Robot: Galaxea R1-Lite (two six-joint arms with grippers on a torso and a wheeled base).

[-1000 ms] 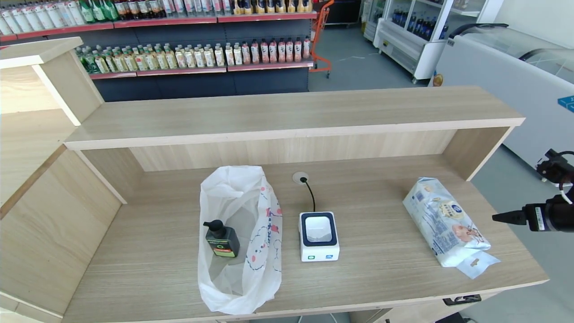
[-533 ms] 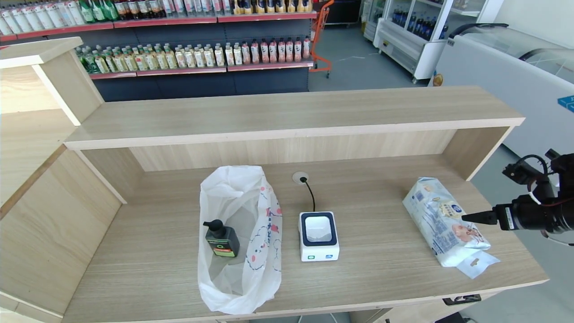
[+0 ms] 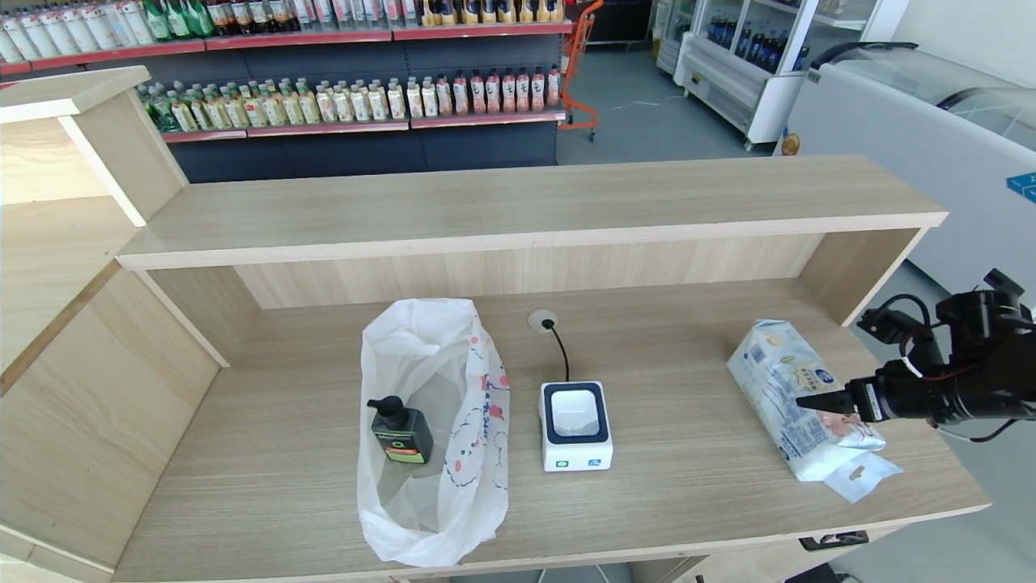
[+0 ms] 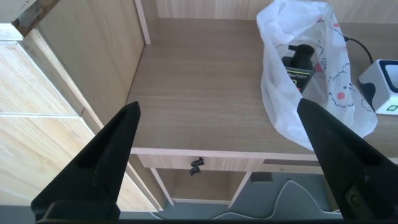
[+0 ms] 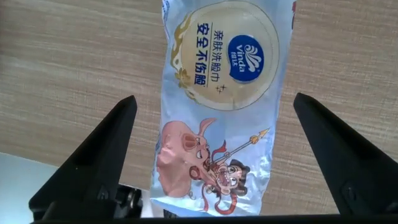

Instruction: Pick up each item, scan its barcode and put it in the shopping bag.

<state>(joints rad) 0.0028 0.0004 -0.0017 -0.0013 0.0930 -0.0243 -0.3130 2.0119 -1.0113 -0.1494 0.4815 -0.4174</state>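
Hovering over a blue-and-white packet with its fingers spread wide, the right gripper pinches nothing. In the right wrist view the gripper has one finger to either side of the packet. Whether the tips touch the wrapper is hard to say; they seem to sit just above it. The packet lies flat on the wooden counter, directly beneath this gripper (cartoon print facing up).

Well off to this gripper's left stands a white scanner, with a black cable running from it to a hole in the counter. Beyond the scanner a white shopping bag lies open, and a dark pump bottle rests inside it.

The left gripper is spread too and holds nothing. It hangs out past the near edge of the counter. The shopping bag lies ahead of it with the bottle visible in its mouth, and a corner of the scanner shows just past the bag.
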